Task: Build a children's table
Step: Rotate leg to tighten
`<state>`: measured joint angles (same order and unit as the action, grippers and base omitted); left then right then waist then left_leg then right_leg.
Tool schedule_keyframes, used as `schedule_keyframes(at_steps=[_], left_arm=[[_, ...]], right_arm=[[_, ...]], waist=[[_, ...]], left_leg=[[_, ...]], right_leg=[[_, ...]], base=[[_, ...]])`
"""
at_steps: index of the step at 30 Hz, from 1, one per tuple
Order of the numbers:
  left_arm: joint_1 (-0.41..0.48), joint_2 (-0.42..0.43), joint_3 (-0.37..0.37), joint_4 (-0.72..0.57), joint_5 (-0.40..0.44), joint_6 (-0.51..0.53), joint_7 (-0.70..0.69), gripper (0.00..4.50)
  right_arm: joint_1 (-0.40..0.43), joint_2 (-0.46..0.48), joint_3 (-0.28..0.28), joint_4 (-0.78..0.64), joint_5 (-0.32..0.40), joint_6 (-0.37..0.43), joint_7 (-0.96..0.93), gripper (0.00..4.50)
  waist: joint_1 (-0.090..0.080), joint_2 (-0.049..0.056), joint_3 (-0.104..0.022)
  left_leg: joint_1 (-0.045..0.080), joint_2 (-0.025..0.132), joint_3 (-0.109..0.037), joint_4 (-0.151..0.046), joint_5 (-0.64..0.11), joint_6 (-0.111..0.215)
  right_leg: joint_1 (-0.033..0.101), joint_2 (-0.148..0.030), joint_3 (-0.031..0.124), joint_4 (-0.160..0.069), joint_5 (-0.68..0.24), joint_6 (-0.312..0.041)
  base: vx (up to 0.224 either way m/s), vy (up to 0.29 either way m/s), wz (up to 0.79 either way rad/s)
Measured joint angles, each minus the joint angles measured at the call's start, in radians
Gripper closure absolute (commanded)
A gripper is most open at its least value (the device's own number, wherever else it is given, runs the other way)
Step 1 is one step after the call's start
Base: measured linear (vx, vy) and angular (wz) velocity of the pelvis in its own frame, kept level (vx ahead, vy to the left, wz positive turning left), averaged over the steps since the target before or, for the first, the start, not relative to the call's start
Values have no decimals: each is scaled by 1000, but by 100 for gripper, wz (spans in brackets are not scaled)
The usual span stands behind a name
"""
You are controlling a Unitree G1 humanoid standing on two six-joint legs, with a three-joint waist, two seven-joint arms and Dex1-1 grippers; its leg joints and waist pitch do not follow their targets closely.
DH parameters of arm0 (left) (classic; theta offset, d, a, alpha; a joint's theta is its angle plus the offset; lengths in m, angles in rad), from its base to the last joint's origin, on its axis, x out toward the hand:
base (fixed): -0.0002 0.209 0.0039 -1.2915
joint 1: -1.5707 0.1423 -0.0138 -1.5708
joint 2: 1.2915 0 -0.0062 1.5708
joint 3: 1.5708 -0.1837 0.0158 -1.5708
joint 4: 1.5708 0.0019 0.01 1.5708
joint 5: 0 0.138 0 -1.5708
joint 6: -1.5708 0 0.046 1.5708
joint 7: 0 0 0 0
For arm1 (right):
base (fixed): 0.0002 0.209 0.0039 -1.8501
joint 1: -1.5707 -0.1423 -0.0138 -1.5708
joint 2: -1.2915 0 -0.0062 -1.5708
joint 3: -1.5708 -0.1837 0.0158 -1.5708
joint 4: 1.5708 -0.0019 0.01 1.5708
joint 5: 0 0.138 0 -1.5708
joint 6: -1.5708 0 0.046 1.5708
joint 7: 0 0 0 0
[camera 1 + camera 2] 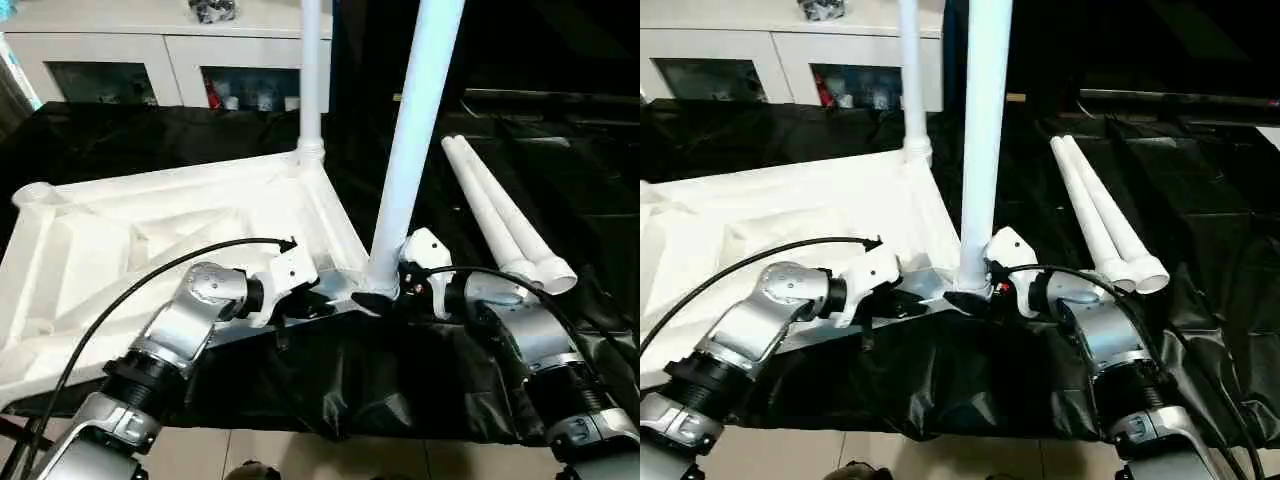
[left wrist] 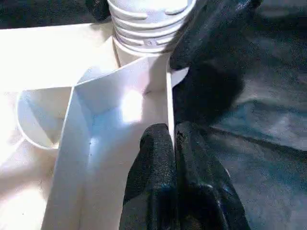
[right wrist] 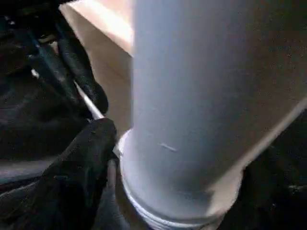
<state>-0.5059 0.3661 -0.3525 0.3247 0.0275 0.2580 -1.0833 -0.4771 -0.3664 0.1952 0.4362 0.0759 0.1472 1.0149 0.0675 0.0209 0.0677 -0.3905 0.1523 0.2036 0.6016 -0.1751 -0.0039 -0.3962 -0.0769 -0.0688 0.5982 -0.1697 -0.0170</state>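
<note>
Second leg [image 1: 415, 140] standing in the near corner socket of the upturned white table top [image 1: 150, 235], threads exposed at the base (likely not fully seated). Next: probably turning it home, then fetching the two spare legs [image 1: 500, 215] lying just beside on the black-draped desk [image 1: 560, 160]. Far leg [image 1: 311, 70] already upright. Top ribbed, rim raised, resting underside up. Left tool [image 2: 173, 143] pressed together, pinching the rim wall near the socket. Right tool [image 3: 115, 158] spread around the leg's base.
</note>
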Motion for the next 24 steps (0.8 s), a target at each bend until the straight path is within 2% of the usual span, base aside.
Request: schedule_keyframes(at_steps=[3, 7, 14, 17, 21, 24], left_arm=[[5, 13, -2, -7, -11, -1, -15, 450], [5, 17, -2, -7, -12, -1, -23, 450], [8, 7, 1, -4, -10, 1, -7, 450], [-3, -38, 20, 26, 8, 15, 69, 450], [-73, -143, 31, 126, 46, 63, 219, 450], [-107, -198, 38, 174, 55, 94, 304, 450]], right_arm=[[0, -11, 8, -9, 2, 3, 27, 141], [0, -11, 9, -9, 3, 4, 33, 168], [14, 9, -1, -18, 4, 13, 2, 175], [16, 67, -39, 11, -7, 22, -126, 175], [1, 179, -124, 82, -24, 23, -395, 176], [-21, 236, -159, 121, -35, 27, -545, 176]], waist=[[0, 0, 0], [1, 0, 0], [3, -1, 0], [-4, -2, 0], [-6, -4, 0], [-7, -3, -1]], left_leg=[[0, 0, 0, 0, 0, 0], [0, 0, 0, 0, 0, 0], [0, 0, 0, 0, 0, 0], [0, 0, 0, 0, 0, 0], [1, 0, 0, 1, 0, 0], [1, 0, 0, 1, 0, 0]], right_leg=[[0, 0, 0, 0, 0, 0], [0, 0, 0, 0, 0, 0], [0, 0, 0, 1, 0, 0], [-1, 0, 0, 1, 0, 0], [0, 0, 0, 1, -2, 4], [1, 0, 1, 0, -3, 5]], base=[[0, 0, 0], [0, 0, 0], [0, 0, 0], [0, 0, 0], [0, 0, 0], [0, 0, 0]])
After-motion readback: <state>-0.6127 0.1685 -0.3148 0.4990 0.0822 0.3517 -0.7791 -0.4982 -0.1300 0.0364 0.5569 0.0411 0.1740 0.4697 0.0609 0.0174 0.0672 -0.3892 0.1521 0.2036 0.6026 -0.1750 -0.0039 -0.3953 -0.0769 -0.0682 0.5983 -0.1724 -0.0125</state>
